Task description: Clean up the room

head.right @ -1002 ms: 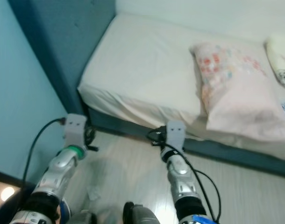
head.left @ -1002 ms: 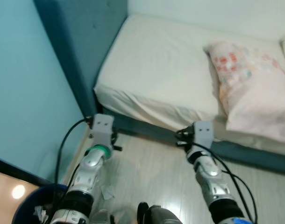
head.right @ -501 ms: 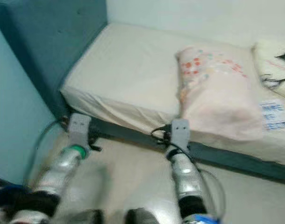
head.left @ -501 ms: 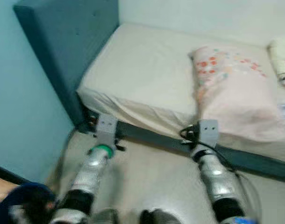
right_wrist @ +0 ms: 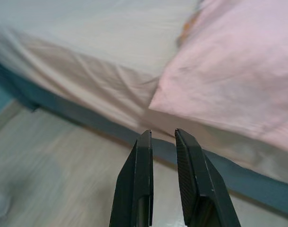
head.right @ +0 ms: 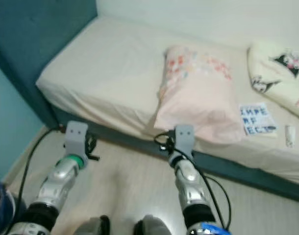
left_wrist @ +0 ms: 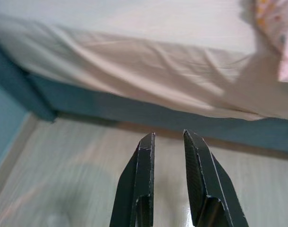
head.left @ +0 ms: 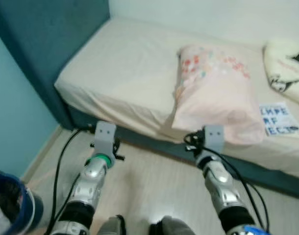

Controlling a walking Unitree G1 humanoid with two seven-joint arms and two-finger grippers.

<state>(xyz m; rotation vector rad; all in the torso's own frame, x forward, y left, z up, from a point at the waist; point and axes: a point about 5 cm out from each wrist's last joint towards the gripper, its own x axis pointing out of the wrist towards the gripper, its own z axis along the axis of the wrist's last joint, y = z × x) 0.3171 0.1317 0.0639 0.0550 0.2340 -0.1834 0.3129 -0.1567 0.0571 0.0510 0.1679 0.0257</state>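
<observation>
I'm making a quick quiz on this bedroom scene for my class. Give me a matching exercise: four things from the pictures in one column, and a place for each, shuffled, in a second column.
Things:
1. pink pillow
2. booklet
3. blue bin
4. headboard

Places:
A. on the floor by the robot's left side
B. upright at the left end of the bed
C. on the mattress, reaching its near edge
D. flat on the sheet, right of the pillow

Pairs: 1-C, 2-D, 3-A, 4-B

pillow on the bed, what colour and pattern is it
The pillow is pale pink, with small red, orange and blue spots at its far end; the left eye view shows it best.
</observation>
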